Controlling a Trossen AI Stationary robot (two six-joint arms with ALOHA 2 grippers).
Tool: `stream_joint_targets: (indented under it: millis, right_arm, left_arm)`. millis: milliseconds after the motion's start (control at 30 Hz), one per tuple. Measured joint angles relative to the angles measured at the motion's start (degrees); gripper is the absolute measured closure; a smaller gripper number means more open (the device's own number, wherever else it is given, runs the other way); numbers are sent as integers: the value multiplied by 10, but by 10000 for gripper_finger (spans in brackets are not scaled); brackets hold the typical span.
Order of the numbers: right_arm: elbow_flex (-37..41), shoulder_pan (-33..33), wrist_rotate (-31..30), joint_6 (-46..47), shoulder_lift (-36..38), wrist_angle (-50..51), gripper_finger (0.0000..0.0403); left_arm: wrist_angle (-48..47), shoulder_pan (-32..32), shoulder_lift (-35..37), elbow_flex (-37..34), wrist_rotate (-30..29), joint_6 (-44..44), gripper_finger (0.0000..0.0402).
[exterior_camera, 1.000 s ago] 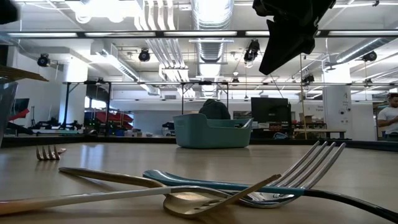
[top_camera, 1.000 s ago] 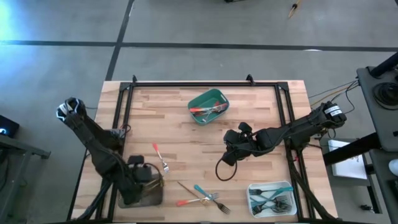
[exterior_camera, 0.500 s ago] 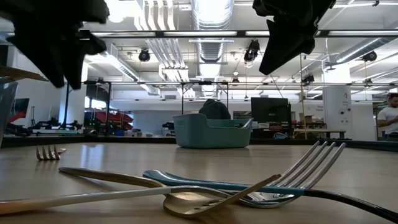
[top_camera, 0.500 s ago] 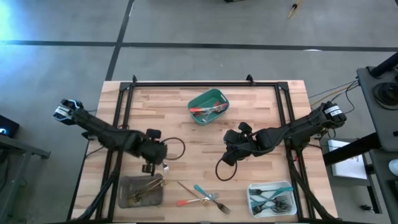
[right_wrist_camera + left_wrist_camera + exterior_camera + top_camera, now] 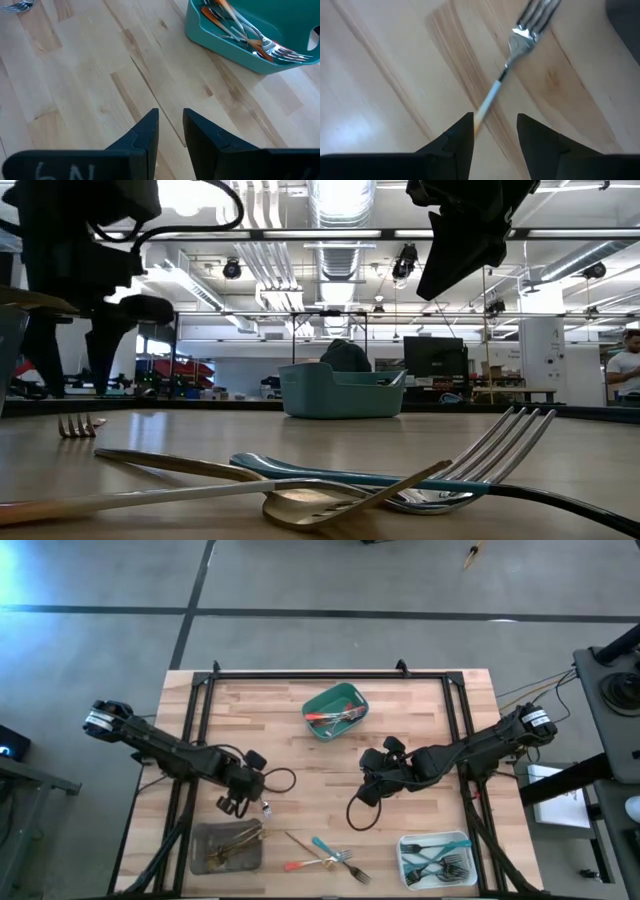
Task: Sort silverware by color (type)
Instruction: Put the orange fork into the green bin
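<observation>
A: Where is the left gripper [image 5: 238, 802] now?

B: It is above the table [image 5: 270, 730], on the left half, over a lone fork [image 5: 262, 802] with a red-orange handle. In the left wrist view its two fingers [image 5: 460, 140] stand apart, with the fork handle [image 5: 490, 97] showing between them on the wood. Nothing is gripped; the fork lies flat.

A: And the right gripper [image 5: 372, 790]?

B: It hangs near the middle of the table, right of centre. Its fingers [image 5: 145, 132] are a little apart and hold nothing. In front of it the right wrist view shows the green tray [image 5: 260, 30].

A: What is in that tray?

B: Red-orange handled pieces [image 5: 330, 717], at the far side of the table. The white tray [image 5: 437, 858] at the near right corner has teal-handled forks [image 5: 440, 855]. The grey tray [image 5: 226, 847] at the near left has gold pieces [image 5: 232, 841].

A: Anything else loose on the table?

B: Yes, a small heap [image 5: 325, 855] at the near edge between the grey and white trays: a gold one, a teal one and a red-orange one crossing each other. The low view shows them close up [image 5: 330, 480], touching.
</observation>
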State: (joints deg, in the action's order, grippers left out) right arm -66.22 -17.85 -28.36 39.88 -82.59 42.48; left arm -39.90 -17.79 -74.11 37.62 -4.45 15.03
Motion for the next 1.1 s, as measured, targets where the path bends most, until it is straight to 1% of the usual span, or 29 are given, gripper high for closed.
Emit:
stream_joint_targets:
  millis: [167, 300, 367, 700, 900, 1100]
  right_arm:
    - [0, 0, 0, 0, 0, 0, 321]
    - [0, 0, 0, 0, 0, 0, 321]
    - [0, 0, 0, 0, 0, 0, 321]
    - [0, 0, 0, 0, 0, 0, 321]
    - [0, 0, 0, 0, 0, 0, 321]
    - [0, 0, 0, 0, 0, 0, 321]
  left_arm:
    - [43, 21, 0, -13, 16, 17, 269]
    - [59, 29, 0, -29, 59, 21, 269]
    - [60, 29, 0, -32, 70, 20, 269]
    - [107, 46, -5, -32, 67, 40, 269]
    - [107, 46, -35, -33, 80, 40, 269]
    - [110, 50, -83, -30, 84, 39, 271]
